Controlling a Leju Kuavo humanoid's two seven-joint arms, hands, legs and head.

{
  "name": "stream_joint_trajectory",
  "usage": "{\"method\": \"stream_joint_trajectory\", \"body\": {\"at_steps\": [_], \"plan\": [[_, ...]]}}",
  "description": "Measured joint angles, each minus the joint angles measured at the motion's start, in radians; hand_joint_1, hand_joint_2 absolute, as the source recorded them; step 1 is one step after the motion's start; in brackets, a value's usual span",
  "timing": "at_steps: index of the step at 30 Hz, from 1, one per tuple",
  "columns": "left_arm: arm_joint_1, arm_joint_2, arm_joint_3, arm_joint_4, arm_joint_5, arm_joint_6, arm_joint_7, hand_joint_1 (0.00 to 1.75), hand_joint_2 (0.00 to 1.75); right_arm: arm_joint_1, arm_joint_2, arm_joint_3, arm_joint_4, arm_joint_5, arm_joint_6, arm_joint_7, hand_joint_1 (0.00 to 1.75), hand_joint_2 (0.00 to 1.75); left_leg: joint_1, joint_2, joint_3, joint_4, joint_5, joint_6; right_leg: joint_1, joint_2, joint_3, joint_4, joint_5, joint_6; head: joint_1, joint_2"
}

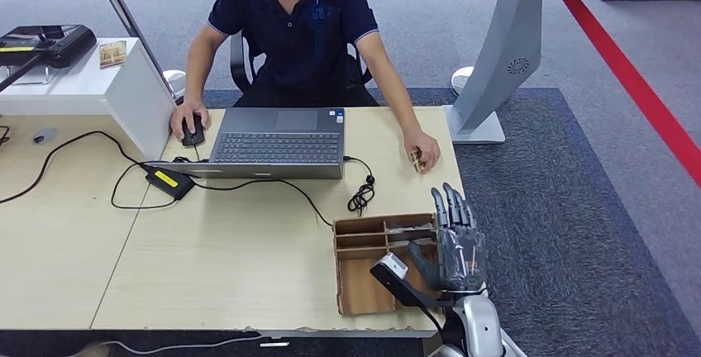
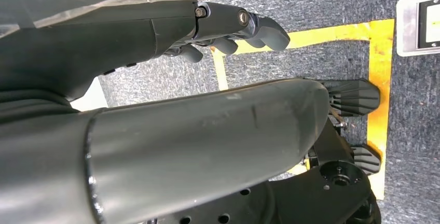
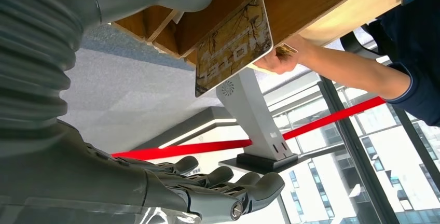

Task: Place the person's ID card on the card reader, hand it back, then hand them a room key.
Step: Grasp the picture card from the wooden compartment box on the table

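Upper left of the head view: a card reader rests on a white stand. Centre: a person sits behind an open laptop, one hand on a mouse, the other hand resting on the table and holding a small card. Lower right: a cardboard tray with dividers; a room key card stands in one slot. The right hand hovers over the tray's right edge, fingers extended, slightly apart, holding nothing. In the left wrist view, the left hand hangs above the floor, fingers extended, holding nothing.
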Motion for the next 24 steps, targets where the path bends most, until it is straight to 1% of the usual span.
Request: {"method": "stream_joint_trajectory", "body": {"at_steps": [7, 12, 24], "plan": [[0.0, 0.0, 0.0, 0.0, 0.0, 0.0, 0.0, 0.0, 0.0, 0.0, 0.0, 0.0, 0.0, 0.0, 0.0, 0.0, 0.09, 1.75, 0.0, 0.0, 0.0, 0.0, 0.0, 0.0, 0.0, 0.0, 0.0, 0.0, 0.0, 0.0, 0.0, 0.0], [0.0, 0.0, 0.0, 0.0, 0.0, 0.0, 0.0, 0.0, 0.0, 0.0, 0.0, 0.0, 0.0, 0.001, 0.0, 0.0, 0.0, 1.75, 0.0, 0.0, 0.0, 0.0, 0.0, 0.0, 0.0, 0.0, 0.0, 0.0, 0.0, 0.0, 0.0, 0.0], [0.0, 0.0, 0.0, 0.0, -0.004, 0.003, 0.0, 0.0, 0.0, -0.002, -0.001, 0.001, -0.029, 0.032, 0.001, 0.016, 0.0, 1.75, 0.0, 0.0, 0.0, 0.0, 0.0, 0.0, 0.0, 0.0, 0.0, 0.0, 0.0, 0.0, 0.0, 0.0]]}}
